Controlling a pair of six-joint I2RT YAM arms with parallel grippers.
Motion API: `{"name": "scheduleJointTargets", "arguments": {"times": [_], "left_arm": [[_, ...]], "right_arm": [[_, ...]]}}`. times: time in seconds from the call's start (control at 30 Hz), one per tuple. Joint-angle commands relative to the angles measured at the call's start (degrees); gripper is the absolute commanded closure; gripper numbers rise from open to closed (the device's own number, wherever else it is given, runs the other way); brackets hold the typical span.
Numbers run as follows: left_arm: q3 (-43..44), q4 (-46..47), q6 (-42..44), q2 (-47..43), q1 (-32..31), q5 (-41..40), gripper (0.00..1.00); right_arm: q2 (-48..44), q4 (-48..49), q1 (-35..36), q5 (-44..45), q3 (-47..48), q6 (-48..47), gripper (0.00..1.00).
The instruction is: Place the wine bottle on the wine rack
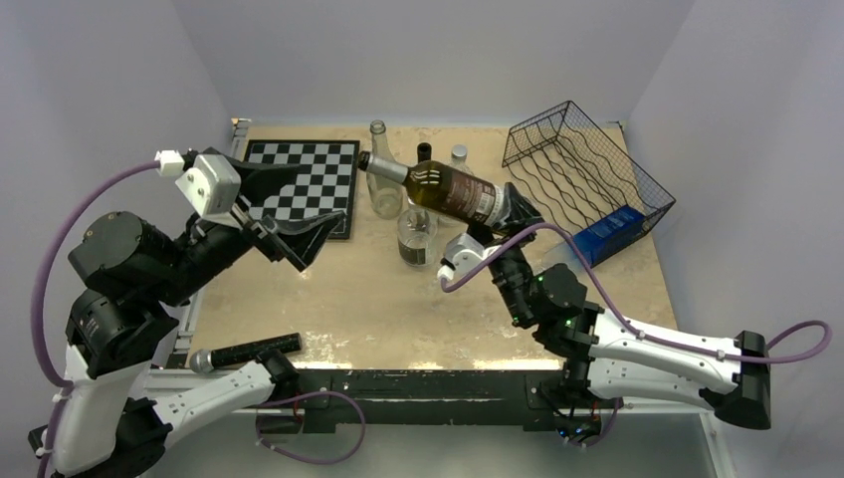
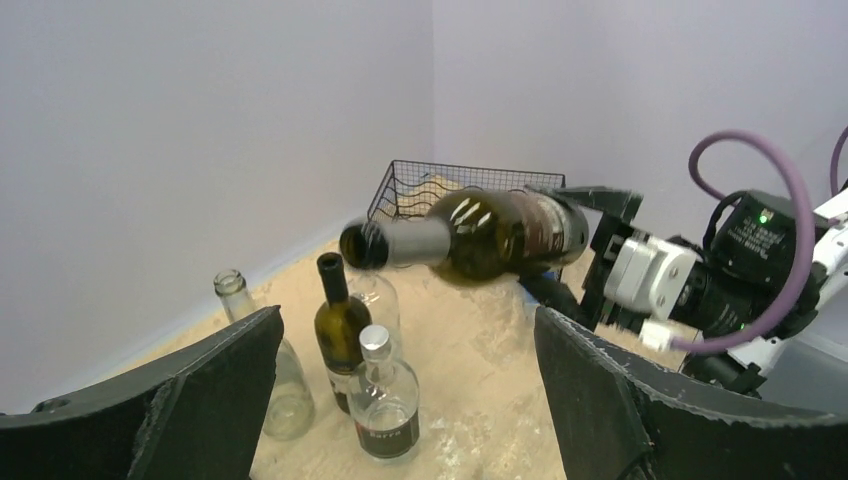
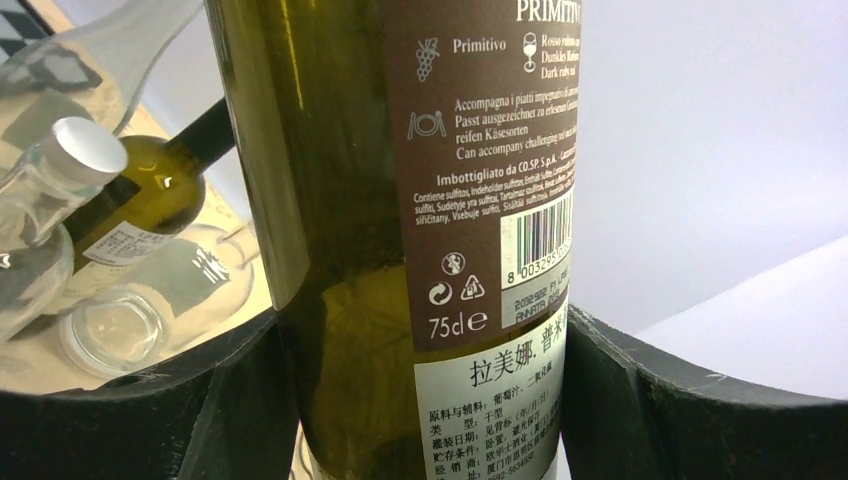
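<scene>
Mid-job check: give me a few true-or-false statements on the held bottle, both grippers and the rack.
1. The right gripper grips the wine bottle. True.
2. That bottle hangs upright. False: it lies nearly level in the air, neck toward the chessboard.
3. The left gripper is shut on a bottle. False: it is open and empty.
4. No bottle lies in the wine rack. True.
5. The chessboard lies to the right of the wine rack. False: it lies far to its left.
</scene>
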Motion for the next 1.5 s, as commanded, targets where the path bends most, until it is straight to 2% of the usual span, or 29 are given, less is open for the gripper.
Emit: {"name": "scheduleJointTargets", "arguments": {"times": [0.0,0.17,0.3,0.43,0.5,0.63,0.7,0.83,0.97,1.1,1.27,1.47], "left_arm": [[4.3,-0.3,1.5,4.2,0.9,4.7,0.01],[5.0,-1.5,2.5,6.5,1.0,8.4,0.01],[4.6,-6.8,1.8,8.1,1.0,12.8,0.01],[0.0,-8.7,1.2,5.0,1.1,15.6,0.01],[0.1,-11.1,1.4,5.3,1.1,20.1,0.01],[0.0,-18.6,2.6,7.2,1.1,24.3,0.04],[-1.3,-20.7,3.0,7.5,1.1,25.6,0.09],[-3.4,-22.3,6.2,7.7,1.0,32.1,0.11],[-5.0,-22.8,6.9,8.2,1.0,32.5,0.13],[-6.7,-22.7,7.3,9.2,1.0,32.8,0.21],[-7.0,-23.5,8.2,10.5,1.0,30.4,0.47],[-8.1,-23.8,9.1,10.8,0.9,31.2,0.52]], "right_arm": [[2.7,8.5,2.6,-1.4,0.9,-8.4,1.0],[3.2,5.2,5.4,-2.5,0.5,-7.5,1.0],[0.0,-9.1,7.6,-4.4,3.9,-0.1,1.0],[-2.4,-17.9,11.1,-4.6,6.2,1.1,1.0],[-2.9,-21.7,12.6,-4.4,7.3,1.5,1.0],[-3.6,-24.2,15.7,-3.0,8.2,0.2,1.0],[-4.3,-25.9,16.8,-2.9,8.9,1.1,1.0],[-5.1,-29.3,17.8,-2.5,10.5,2.8,1.0],[-5.0,-30.8,18.2,-2.1,11.6,3.1,1.0],[-5.2,-32.1,18.5,-2.2,12.6,3.3,1.0],[-5.6,-33.8,18.8,-3.3,13.6,4.8,1.0],[-6.2,-34.4,18.9,-4.5,14.0,7.2,1.0]]}}
